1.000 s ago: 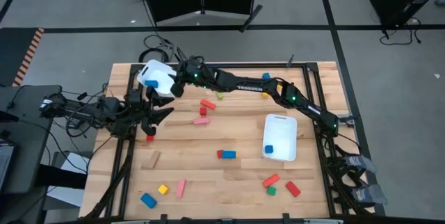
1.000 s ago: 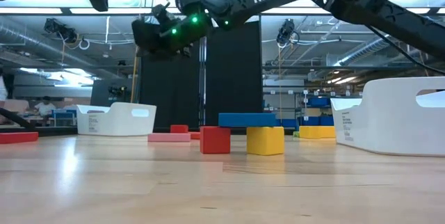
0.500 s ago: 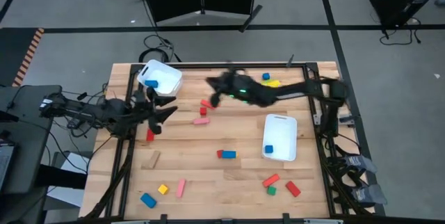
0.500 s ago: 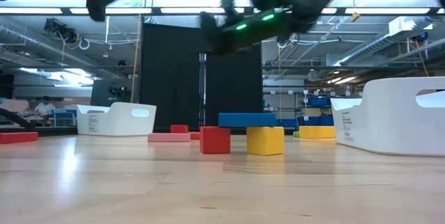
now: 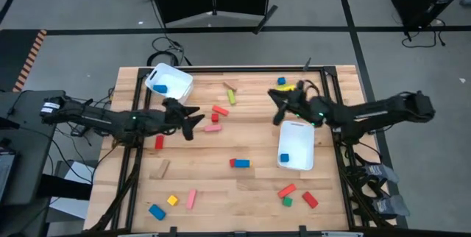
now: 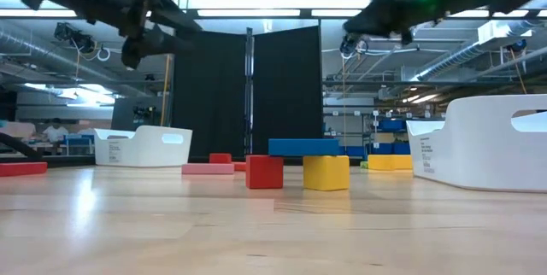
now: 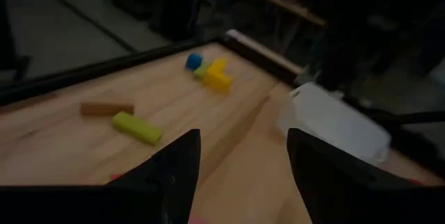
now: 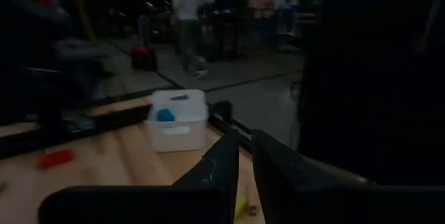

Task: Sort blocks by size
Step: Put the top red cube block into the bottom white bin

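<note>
Wooden blocks lie scattered on the table: a red block (image 5: 219, 110), a pink bar (image 5: 213, 127), a green bar (image 5: 232, 97), a red and blue pair (image 5: 240, 163) and several more near the front edge. My left gripper (image 5: 194, 122) is open and empty, up off the table just left of the pink bar. My right gripper (image 5: 276, 109) is shut and empty, in the air by the far end of the right white bin (image 5: 296, 130). The left white bin (image 5: 171, 79) holds a blue block (image 5: 160, 87); the right bin holds a blue cube (image 5: 285, 157).
A blue block (image 5: 281, 81) and a yellow block (image 5: 288, 87) lie at the far edge by the right arm. A red block (image 5: 159, 142) and a plain wood bar (image 5: 161, 168) lie under the left arm. A person (image 8: 186, 15) stands in the room beyond.
My right gripper has swung from above the left bin across toward the table's right edge and now hangs by the right bin's far end. My left gripper has gone toward the table's right, closer to the red block and pink bar, and stays open.
</note>
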